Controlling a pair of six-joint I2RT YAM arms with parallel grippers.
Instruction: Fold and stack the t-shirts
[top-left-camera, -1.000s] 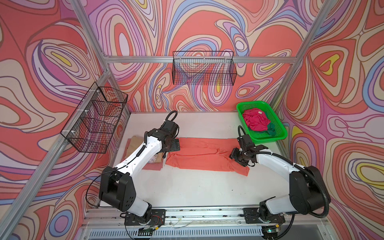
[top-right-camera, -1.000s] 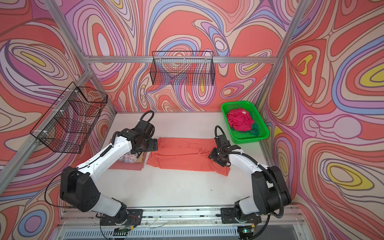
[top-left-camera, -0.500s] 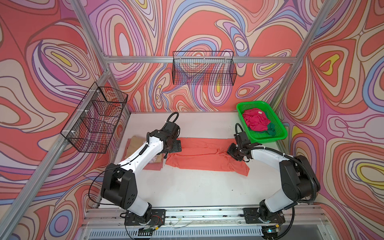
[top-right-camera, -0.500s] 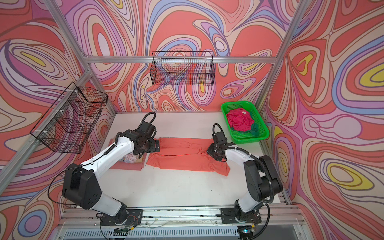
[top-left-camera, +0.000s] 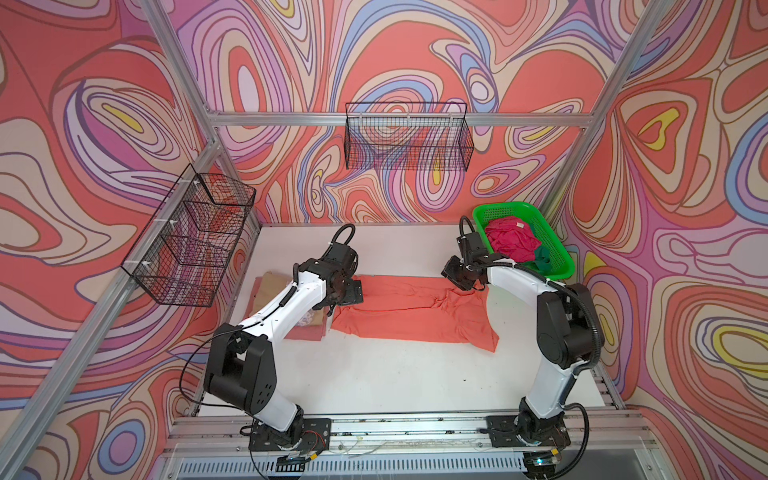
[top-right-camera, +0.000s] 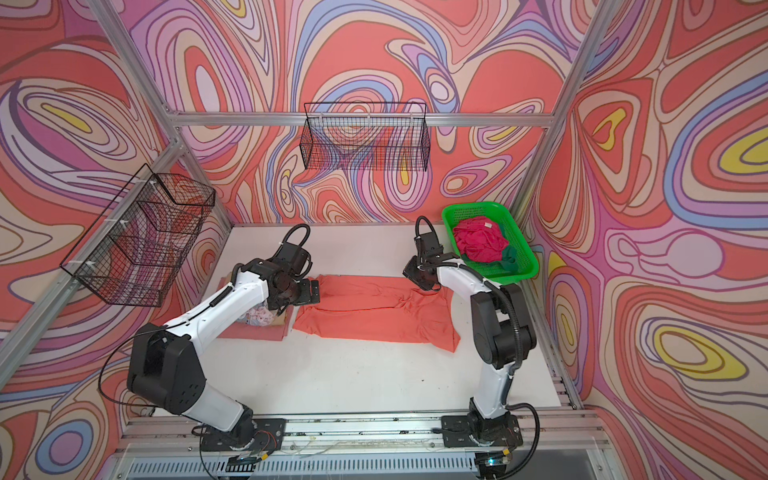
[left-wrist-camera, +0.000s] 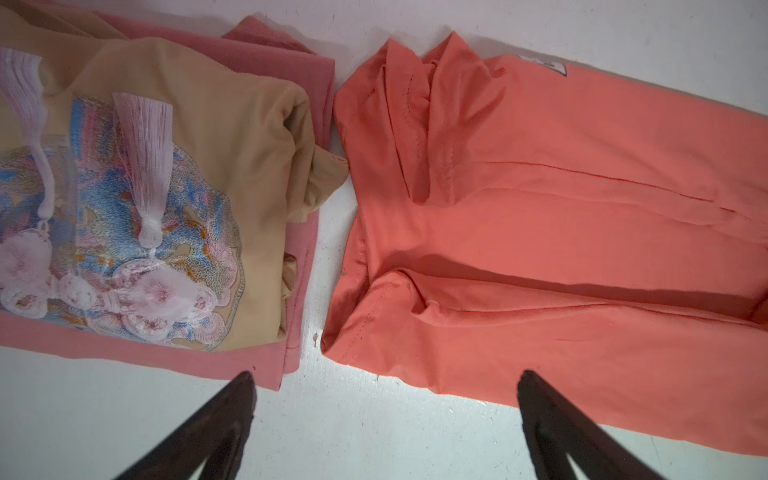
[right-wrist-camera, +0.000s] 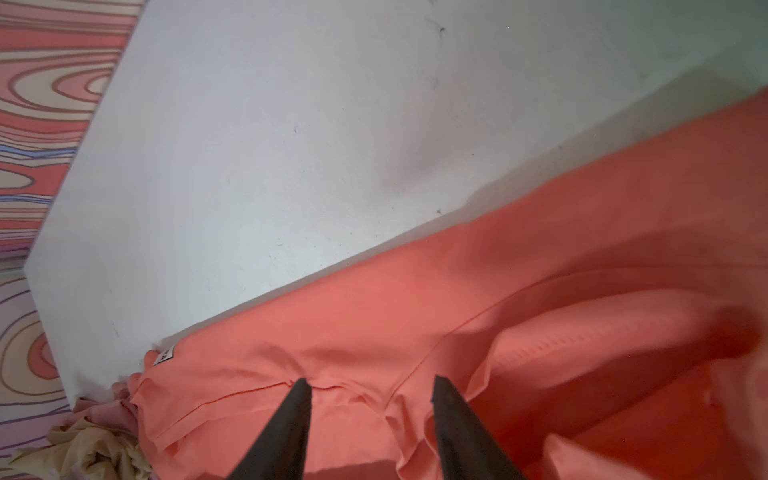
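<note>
A black wire basket with several compartments hangs on the left wall, and a second wire basket hangs on the back wall, both clear of the white worktop.

At the worktop's left lies a flat folded stack: the salmon-pink shirt underneath, and the tan shirt on top, its pale blue-and-pink print carrying fluffy tassels. In both top views the left arm hides part of this stack.

The left gripper hangs with its dark fingers spread wide and holds nothing. It sits over the narrow strip of bare worktop between the stack and the coral-orange shirt.

That shirt lies just beside the stack, stretched long across the middle of the worktop. It is smooth, thin cloth with soft ridges, stitched hems and a small white tag at one edge.

The right gripper is at the shirt's far right corner, its fingers partly spread above a wrinkle. I cannot tell whether the tips touch the cloth.

Close beside it stands the green plastic mesh basket. It holds the crumpled magenta-pink shirt with the dark green shirt tucked beside it.
</note>
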